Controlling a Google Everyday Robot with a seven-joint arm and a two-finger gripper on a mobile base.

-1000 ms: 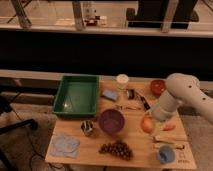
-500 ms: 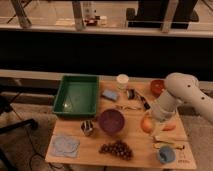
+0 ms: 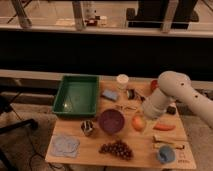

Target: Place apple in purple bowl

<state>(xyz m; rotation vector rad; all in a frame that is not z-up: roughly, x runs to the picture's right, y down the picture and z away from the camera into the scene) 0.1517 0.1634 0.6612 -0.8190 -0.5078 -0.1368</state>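
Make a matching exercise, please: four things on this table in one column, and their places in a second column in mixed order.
Things:
1. apple
2. purple bowl
3. grapes
4. green tray

Places:
A. at the front edge, before the purple bowl
B. far left part of the table
C. just right of the purple bowl, under the arm's end
D. middle of the table, right of the small metal cup

The hand is over the apple.

Pairs: 1-C, 2-D, 3-A, 4-B
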